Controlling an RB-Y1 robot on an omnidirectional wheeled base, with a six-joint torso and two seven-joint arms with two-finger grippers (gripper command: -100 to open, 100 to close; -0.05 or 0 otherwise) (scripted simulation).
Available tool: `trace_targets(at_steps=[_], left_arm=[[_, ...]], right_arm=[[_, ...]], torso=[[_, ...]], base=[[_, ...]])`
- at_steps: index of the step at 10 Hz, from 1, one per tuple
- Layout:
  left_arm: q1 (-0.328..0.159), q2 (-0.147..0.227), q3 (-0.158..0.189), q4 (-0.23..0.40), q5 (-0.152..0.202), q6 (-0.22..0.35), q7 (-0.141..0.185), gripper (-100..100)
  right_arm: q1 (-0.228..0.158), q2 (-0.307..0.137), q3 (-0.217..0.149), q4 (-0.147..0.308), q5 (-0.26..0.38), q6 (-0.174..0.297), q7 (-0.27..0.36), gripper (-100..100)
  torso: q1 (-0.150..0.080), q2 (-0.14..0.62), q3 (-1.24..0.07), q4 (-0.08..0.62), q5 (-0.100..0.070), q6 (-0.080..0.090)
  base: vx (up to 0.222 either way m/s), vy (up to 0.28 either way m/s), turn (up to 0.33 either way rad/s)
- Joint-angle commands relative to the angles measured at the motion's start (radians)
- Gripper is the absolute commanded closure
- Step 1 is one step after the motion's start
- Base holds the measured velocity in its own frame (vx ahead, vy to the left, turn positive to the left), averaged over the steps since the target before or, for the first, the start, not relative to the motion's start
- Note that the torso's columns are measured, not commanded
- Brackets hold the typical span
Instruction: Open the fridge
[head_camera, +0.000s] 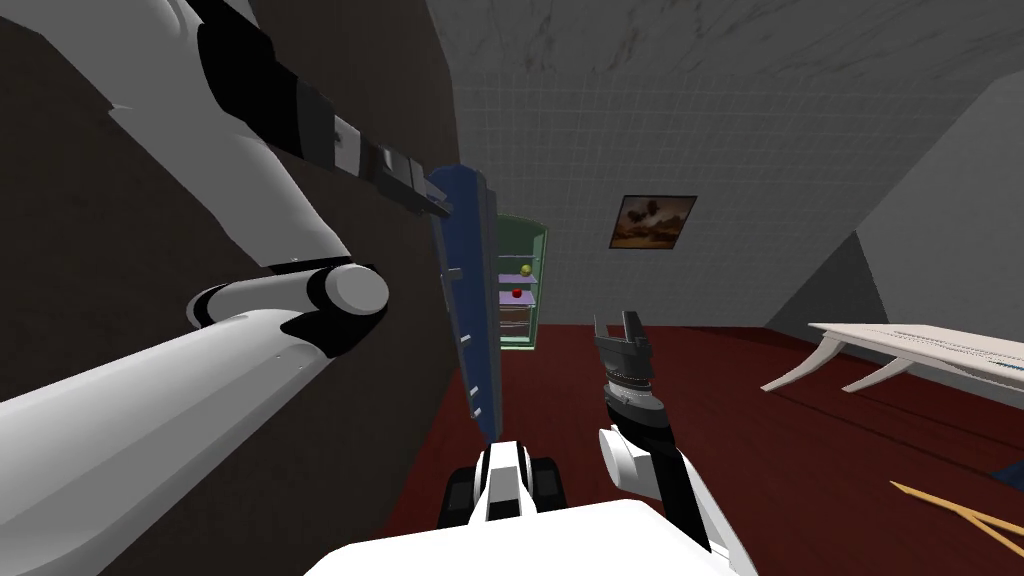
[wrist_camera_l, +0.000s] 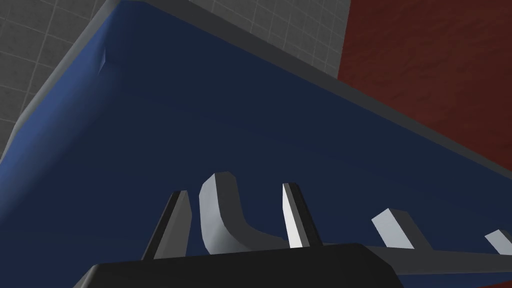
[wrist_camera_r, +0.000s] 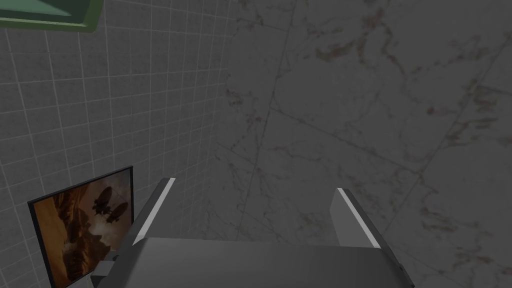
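Directly ahead of the left end effector (wrist_camera_l: 235, 189), the fridge door (wrist_camera_l: 200, 110) is presenting its dark blue face. The two fingers are straddling the curved end post of the grey handle (wrist_camera_l: 220, 215). They are sitting narrower than a full spread and, by my reading, clasping that post. From the post, the handle's bar is running off to one side of the end effector, flat along the door face, with two more grey posts showing farther along it.

In the head view the left arm is stretching high and forward to the door's upper part. The door is standing edge-on with its long axis upright, already swung away from the green fridge cabinet (head_camera: 541, 262) beyond it. Inside the cabinet, shelves are carrying a yellow item (head_camera: 526, 270) and a red item (head_camera: 517, 293).

The right end effector (head_camera: 622, 322) is hanging well apart from the door with its fingers spread wide and holding nothing. The left arm is therefore the one placed to work. Any further pull is likely turning on drawing the handle back toward the body, across the door's upright axis.
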Motion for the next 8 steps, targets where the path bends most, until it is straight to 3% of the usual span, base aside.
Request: trace_targets(at_steps=[1, 2, 3, 4, 6, 8], left_arm=[[-0.001, -0.009, 0.004, 0.009, 0.042, -0.002, -0.002, 100], [-0.001, -0.009, 0.004, 0.009, 0.042, -0.002, -0.002, 100], [-0.003, -0.016, 0.006, 0.014, 0.068, -0.001, -0.002, 100], [-0.044, -0.005, -0.021, 0.031, 0.065, 0.001, 0.026, -100], [-0.085, 0.005, -0.046, 0.051, 0.071, 0.001, 0.054, -100], [-0.126, 0.015, -0.072, 0.072, 0.078, 0.001, 0.083, -100]], right_arm=[[0.000, 0.000, 0.000, 0.000, 0.000, 0.000, 0.000, 0], [0.000, 0.000, 0.000, 0.000, 0.000, 0.000, 0.000, 0], [0.000, 0.000, 0.000, 0.000, 0.000, 0.000, 0.000, 0], [0.000, 0.000, 0.000, 0.000, 0.000, 0.000, 0.000, 0], [0.000, 0.000, 0.000, 0.000, 0.000, 0.000, 0.000, 0], [0.000, 0.001, 0.000, 0.000, 0.000, 0.000, 0.000, 0]], torso=[[0.000, -0.002, -0.002, 0.000, 0.000, -0.001], [0.003, -0.002, -0.003, 0.000, 0.001, -0.001], [0.000, -0.002, -0.002, -0.001, 0.001, -0.001], [0.001, -0.001, -0.001, -0.001, 0.001, 0.000], [-0.017, 0.001, 0.002, 0.001, -0.007, 0.002], [-0.015, 0.003, -0.001, 0.004, -0.009, 0.004]], base=[[-0.051, 0.295, -0.032], [-0.071, 0.244, -0.027], [-0.068, 0.268, -0.019], [-0.010, 0.155, -0.016], [0.062, 0.008, 0.027], [0.032, -0.016, 0.005]])
